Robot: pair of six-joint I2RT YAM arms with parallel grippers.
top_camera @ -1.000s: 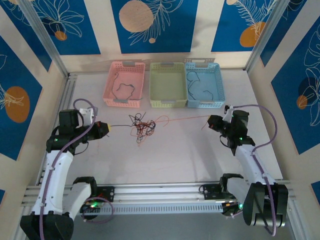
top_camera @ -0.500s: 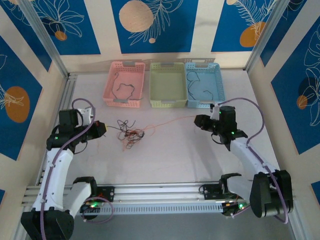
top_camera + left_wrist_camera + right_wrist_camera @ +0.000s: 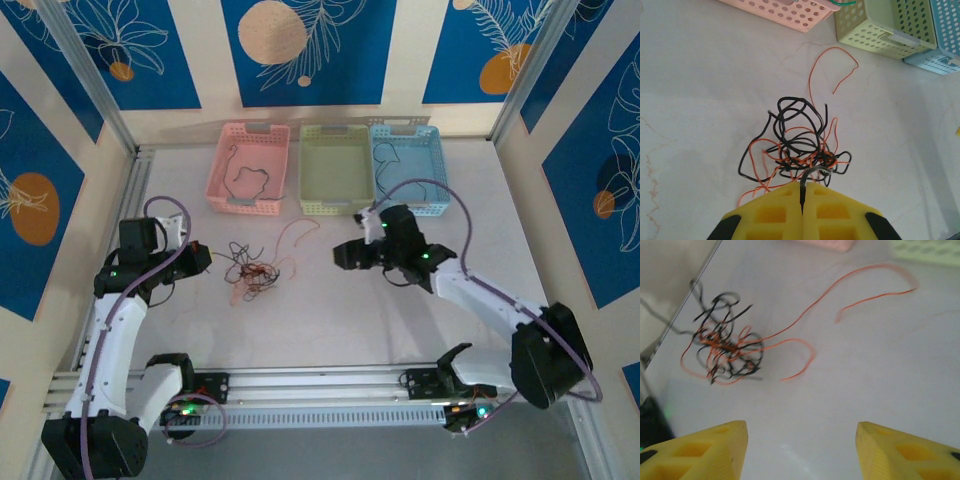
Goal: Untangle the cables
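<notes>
Left gripper pinched shut on a black wire of the cable clump near the pink basket; right gripper, wide and empty, best takes the orange strand close to the clump, pulling slowly.

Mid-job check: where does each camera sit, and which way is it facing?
Top external: above and behind the left arm and right arm, looking down the table toward the pink basket, green basket and blue basket; left pincer and right pincer show.
Left wrist: on the left arm, facing the cable clump, baskets beyond; its yellow fingers shut on a black strand.
Right wrist: on the right arm, angled down across the table; yellow fingers apart, empty.
Shared: both wrist views catch the clump and the orange strand.
</notes>
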